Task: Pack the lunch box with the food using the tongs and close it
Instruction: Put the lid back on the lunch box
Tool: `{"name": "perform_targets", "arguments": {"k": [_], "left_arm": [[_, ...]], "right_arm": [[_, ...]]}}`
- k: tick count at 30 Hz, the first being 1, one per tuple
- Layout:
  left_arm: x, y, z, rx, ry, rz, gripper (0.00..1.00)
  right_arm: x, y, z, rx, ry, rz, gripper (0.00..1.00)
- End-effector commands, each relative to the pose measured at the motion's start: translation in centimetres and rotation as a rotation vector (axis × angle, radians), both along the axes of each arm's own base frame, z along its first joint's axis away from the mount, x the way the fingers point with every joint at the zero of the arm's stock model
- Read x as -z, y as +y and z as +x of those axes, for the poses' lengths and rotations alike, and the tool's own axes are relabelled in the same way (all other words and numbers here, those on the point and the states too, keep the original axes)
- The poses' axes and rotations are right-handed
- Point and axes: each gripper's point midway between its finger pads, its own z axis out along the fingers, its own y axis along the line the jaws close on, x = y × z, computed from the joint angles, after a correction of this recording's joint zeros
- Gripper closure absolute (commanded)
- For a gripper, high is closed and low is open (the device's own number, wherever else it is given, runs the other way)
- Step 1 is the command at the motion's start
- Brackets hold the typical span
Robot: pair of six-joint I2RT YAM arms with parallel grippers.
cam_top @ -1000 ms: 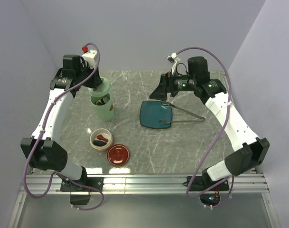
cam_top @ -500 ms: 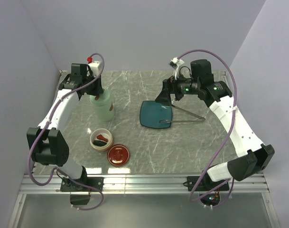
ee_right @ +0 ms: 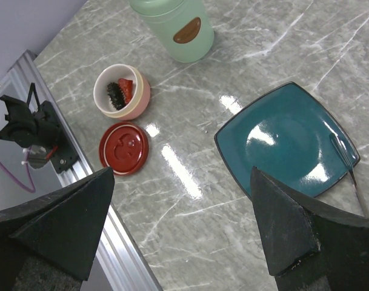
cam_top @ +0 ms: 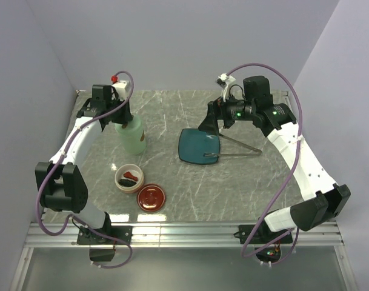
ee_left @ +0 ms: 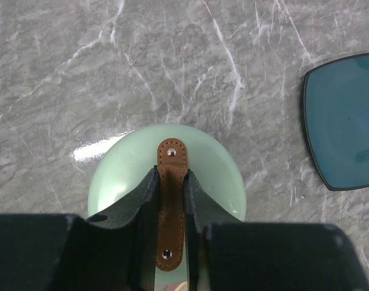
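Your left gripper (ee_left: 171,179), upper left of the overhead view, was pinched narrow on the brown strap (ee_left: 171,212) of the mint-green lid (ee_left: 216,165), which sat on the pot (cam_top: 134,139); your right gripper (ee_right: 179,182) hung wide open, holding nothing, above the teal plate (ee_right: 257,159); the tongs (cam_top: 239,153) lay right of centre, tips on that plate; the cream bowl (cam_top: 119,173) with food (cam_top: 130,177) stood lower left, the dark-red lid (cam_top: 151,197) just beside it.

No readable text anywhere. A brown oval patch (ee_right: 187,30) on the side of the mint-green pot (ee_right: 163,33) may carry a mark, too small to read. The dark-red lid (ee_right: 123,147) has a raised pattern, not legible. The brown strap (ee_left: 171,200) on the mint-green lid (ee_left: 214,170) is plain, with two rivets.
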Motion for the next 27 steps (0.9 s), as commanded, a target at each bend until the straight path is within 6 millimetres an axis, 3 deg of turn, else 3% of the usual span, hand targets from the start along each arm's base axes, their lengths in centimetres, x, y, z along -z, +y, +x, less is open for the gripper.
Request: {"name": "perform_targets", "arguments": {"k": [1,11,17,21,27], "left_arm": [[0.3,-0.3,-0.8,0.004,0.01,-0.018,1.0],[-0.8,-0.1,-1.8,0.002,-0.011,-0.02,0.99],[-1.3,-0.1,-1.8,0.004,-0.013,-0.016,0.73],[-3.1,-0.1,-1.5,0.005,-0.041,-0.016,0.59],[-6.4,0.3,-0.9,0.006,-0.09,0.011,0.5]], "right_arm": [[-1.1,-0.4,-0.1,0.002,-0.036,0.003,0.0],[-1.0,-0.3,-0.1,0.001,-0.027,0.0,0.0],[-0.9,-0.3,-0.2,-0.003,-0.02,-0.001,0.0],[-0.8,-0.3,-0.2,-0.002,-0.017,-0.002,0.0],[-0.7,-0.2,-0.2,-0.005,-0.012,-0.003,0.0]]}}
